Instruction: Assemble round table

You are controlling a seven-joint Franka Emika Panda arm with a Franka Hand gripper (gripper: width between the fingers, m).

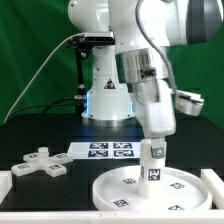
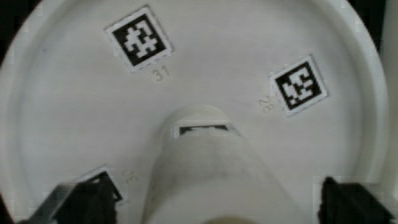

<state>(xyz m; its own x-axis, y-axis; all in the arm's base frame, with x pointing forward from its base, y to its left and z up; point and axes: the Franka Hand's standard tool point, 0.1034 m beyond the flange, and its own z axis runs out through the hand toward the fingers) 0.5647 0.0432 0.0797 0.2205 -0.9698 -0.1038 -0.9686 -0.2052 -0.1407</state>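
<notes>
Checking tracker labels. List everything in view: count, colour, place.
round disc: 1, white, table front, exterior view's right
leg: 1, white, upright over disc centre, held
foot piece: 1, white, cross-shaped, exterior view's left
marker board: 1, white with black tags, flat, behind disc
table: 1, black
backdrop: 1, green, behind
arm: 1, white, above disc; jaws shut on leg

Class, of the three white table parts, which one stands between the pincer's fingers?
The short cylinder leg, upright at the middle of the round disc, with the pincer around it; the cross-shaped foot lies apart on the dark table.
</notes>
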